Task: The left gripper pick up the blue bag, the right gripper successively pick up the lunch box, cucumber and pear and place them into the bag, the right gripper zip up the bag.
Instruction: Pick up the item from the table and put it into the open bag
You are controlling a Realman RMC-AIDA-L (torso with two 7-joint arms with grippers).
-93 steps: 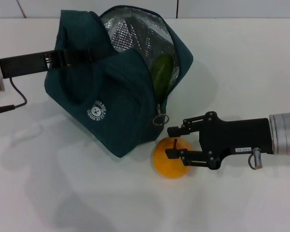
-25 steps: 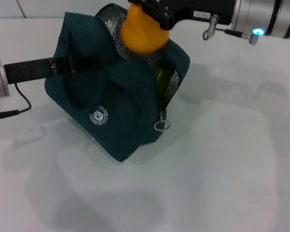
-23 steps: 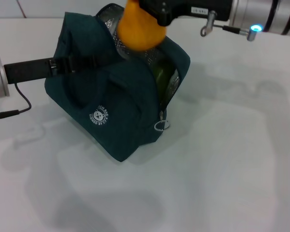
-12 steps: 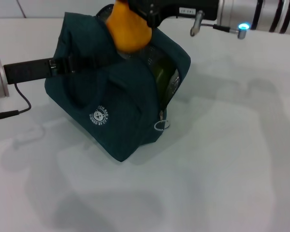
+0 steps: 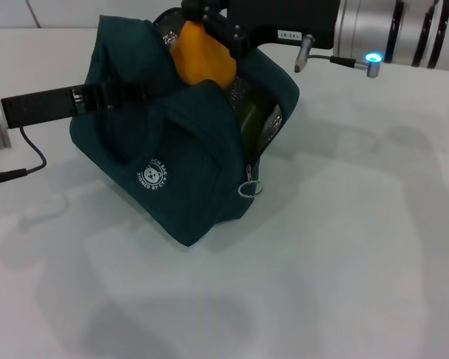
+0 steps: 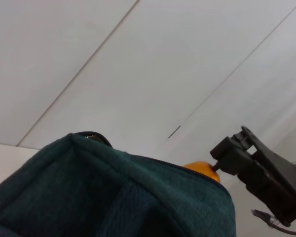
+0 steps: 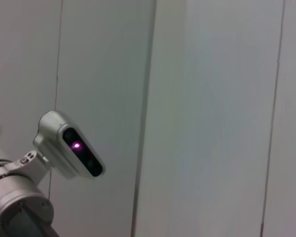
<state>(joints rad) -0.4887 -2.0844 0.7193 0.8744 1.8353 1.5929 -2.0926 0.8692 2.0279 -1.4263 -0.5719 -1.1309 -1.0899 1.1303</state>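
Orange pear (image 5: 202,56) clenched in my right tool (image 5: 209,26), low inside the bag's (image 5: 179,164) open mouth, cucumber (image 5: 251,116) just below. My left tool (image 5: 97,96) grips the bag's handle above the surface (image 5: 344,247).

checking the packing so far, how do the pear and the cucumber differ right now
The pear is round and orange-yellow; the cucumber is long and dark green. The pear sits at the bag's open top, held by the right gripper; the cucumber lies deeper inside, untouched, mostly hidden. Both are within the bag's opening, which the left gripper holds up.
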